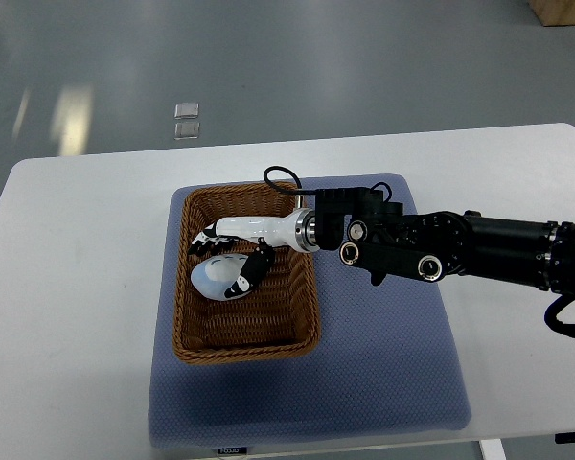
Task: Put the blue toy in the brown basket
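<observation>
Mostly the white table (67, 287) fills the top view, its near edge cut off by the bottom of the picture and its right end covered by the arm. On it lies a blue-grey mat (393, 374), whose front edge shows just inside the bottom of the picture near a small dark label too small to read. The black right arm (479, 251) comes in from the right edge, its upper part cut off there, and reaches left over the mat to the brown basket (302, 340). A thin black cable (280, 177) loops up from the wrist across the basket's far rim.

The basket is woven wicker, rectangular, and sits on the left part of the mat. Over it the white right hand (232, 251) points left and down into the basket. Its dark-tipped fingers (252, 271) curl around a pale rounded thing (211, 275) resting on the basket's floor. That thing looks whitish with a faint blue tint; its true colour and shape are hard to make out, since the fingers cover its right side. Whether the fingers actually clasp it or only rest against it cannot be told.

On the grey floor beyond the table lie 2 small pale squares (186, 120).
</observation>
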Robot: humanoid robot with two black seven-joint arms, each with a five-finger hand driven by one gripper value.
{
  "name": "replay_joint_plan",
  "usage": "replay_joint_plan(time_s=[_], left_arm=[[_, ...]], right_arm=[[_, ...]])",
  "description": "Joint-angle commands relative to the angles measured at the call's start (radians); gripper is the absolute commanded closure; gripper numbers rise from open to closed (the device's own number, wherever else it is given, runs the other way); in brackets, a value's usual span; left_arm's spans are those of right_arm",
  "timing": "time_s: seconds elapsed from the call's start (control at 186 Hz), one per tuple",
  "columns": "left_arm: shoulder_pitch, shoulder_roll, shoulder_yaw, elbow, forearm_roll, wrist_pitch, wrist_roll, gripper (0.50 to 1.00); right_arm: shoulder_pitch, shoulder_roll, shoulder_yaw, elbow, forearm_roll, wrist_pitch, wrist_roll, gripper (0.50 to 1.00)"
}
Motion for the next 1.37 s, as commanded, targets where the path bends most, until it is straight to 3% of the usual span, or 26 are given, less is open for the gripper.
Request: replay_joint_plan(time_s=[0.0,0.301,0.462,0.672,0.72,0.823,0.946,1.124,1.36], left_arm=[[0.0,0.0,0.0,0.001,-0.001,0.002,0.0,0.5],[0.0,0.0,0.0,0.007,-0.001,0.002,0.0,0.5],[0.001,0.0,0.0,0.001,0.0,0.002,0.0,0.5],[0.001,0.0,0.0,-0.001,0.0,0.002,0.0,0.5],[0.0,0.0,0.0,-0.001,0.0,0.002,0.0,0.5],[0.001,0.0,0.001,-0.001,0.0,0.002,0.0,0.5],[0.001,0.0,0.001,-0.001,0.0,0.002,0.0,0.5],[0.001,0.0,0.001,-0.001,0.0,0.002,0.0,0.5],[0.001,0.0,0.001,-0.001,0.0,0.002,0.0,0.5]], right_arm=[[0.039,-0.045,0.067,0.008,0.007,0.011,0.009,0.668],[0.074,-0.223,0.251,0.054,0.172,0.048,0.017,0.64],[-0.062,-0.284,0.499,0.053,0.323,0.049,0.035,0.64],[-0.299,-0.247,0.845,0.053,0.564,0.048,0.043,0.636],[-0.362,-0.22,0.918,0.051,0.629,0.049,0.043,0.597],[-0.469,-0.166,1.026,0.045,0.705,0.052,0.043,0.593],[-0.538,-0.12,1.059,0.028,0.714,0.052,0.047,0.593],[-0.609,-0.095,1.061,0.008,0.714,0.065,0.116,0.591],[-0.633,-0.092,1.058,-0.03,0.712,0.123,0.118,0.591]])
